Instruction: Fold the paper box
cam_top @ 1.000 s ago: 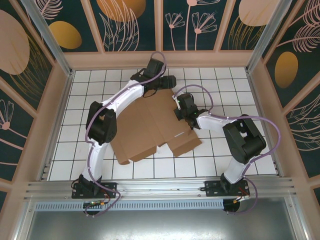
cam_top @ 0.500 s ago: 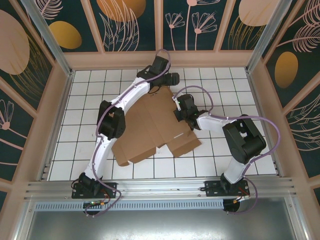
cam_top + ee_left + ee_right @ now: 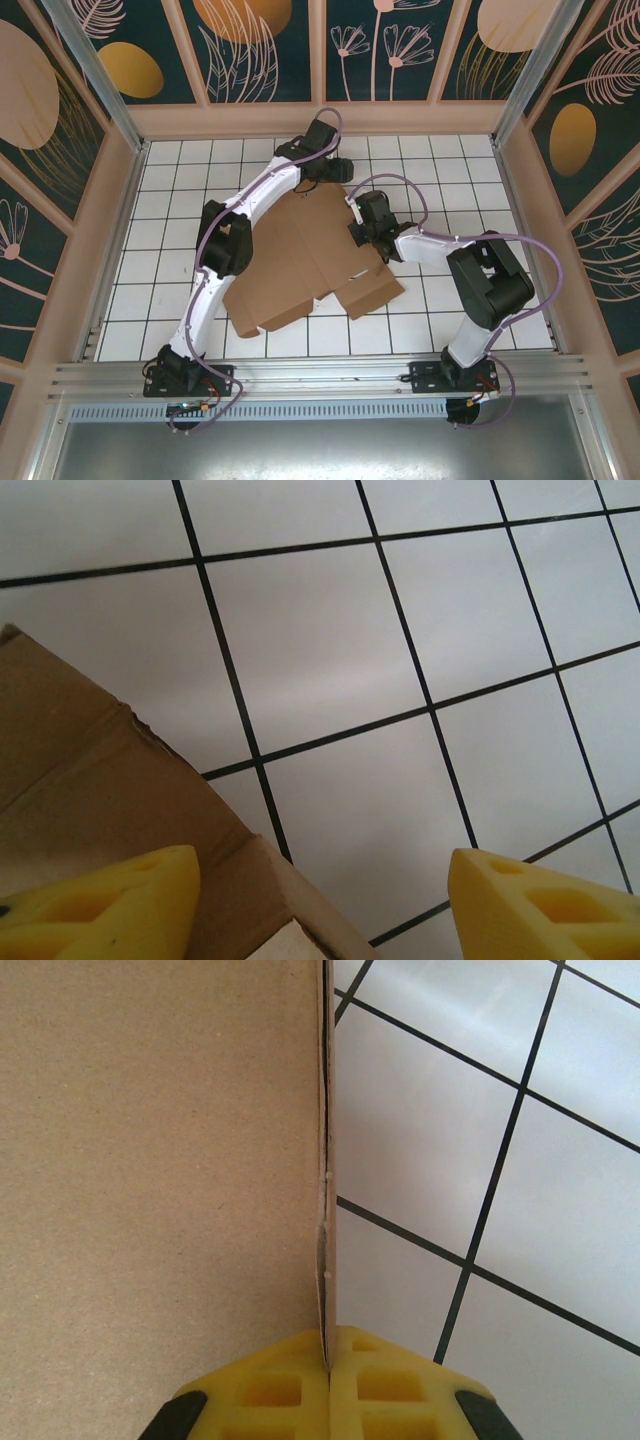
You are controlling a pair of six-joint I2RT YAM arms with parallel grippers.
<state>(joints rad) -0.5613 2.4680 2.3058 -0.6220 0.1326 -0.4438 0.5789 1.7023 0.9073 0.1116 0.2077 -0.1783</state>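
Observation:
The paper box [image 3: 300, 250] is a flat brown cardboard sheet with flaps, spread on the white tiled floor between the arms. My left gripper [image 3: 335, 172] hovers at the box's far edge. In the left wrist view it [image 3: 320, 905] is open, yellow fingertips [image 3: 100, 900] wide apart. A corner of the paper box [image 3: 90, 770] lies by the left fingertip, with bare tile across the rest of the gap. My right gripper [image 3: 366, 226] is at the box's right edge. In the right wrist view it [image 3: 328, 1360] is shut on the thin raised edge of the paper box [image 3: 150, 1140].
Wooden walls with aluminium posts [image 3: 110, 100] enclose the white tiled floor [image 3: 180, 200]. Bare tiles run along the left, the far right [image 3: 460, 180] and in front of the box. The arm bases sit on the rail [image 3: 320, 375] at the near edge.
The left arm has lowered its gripper at the box's far edge. Its jaws have narrowed a little. The right gripper has kept its hold in place.

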